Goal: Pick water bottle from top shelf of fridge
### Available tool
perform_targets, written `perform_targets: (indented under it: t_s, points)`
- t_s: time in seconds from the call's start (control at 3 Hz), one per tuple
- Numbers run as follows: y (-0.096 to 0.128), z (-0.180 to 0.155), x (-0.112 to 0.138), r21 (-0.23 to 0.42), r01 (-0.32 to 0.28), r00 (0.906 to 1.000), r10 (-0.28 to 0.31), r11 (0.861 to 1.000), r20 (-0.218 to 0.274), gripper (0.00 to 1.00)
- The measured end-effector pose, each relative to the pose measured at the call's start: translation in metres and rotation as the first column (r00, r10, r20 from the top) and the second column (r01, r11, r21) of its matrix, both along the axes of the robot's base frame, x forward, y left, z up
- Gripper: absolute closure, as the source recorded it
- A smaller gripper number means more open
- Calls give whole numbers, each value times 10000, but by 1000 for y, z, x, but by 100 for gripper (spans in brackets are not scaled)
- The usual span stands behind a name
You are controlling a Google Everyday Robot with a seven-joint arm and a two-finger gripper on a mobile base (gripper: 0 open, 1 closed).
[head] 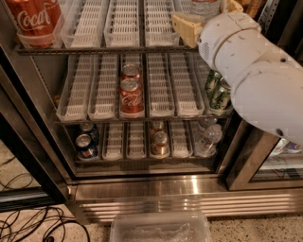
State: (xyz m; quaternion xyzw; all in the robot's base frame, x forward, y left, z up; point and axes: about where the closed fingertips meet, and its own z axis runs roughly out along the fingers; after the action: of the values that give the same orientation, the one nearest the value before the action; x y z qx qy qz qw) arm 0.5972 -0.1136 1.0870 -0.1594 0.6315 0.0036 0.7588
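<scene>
Reaching into the fridge from the right, the pincer is at the right end of the top shelf, right at the water bottle, which stands there in a right lane. The pincer is part open; whether it holds the bottle, I cannot tell. A red Coca-Cola can stands at the left end of this shelf.

Warm, dim light fills the fridge; glare streaks its steel base, shadow pools along the dark door frame, and the pale tool at the upper right catches the brightest light
</scene>
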Motion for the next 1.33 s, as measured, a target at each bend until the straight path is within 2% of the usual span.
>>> perform_targets:
  t_s: [1.33]
  points:
    - [-18,6,34,-160,1175,9923,-1167,9929,421,29]
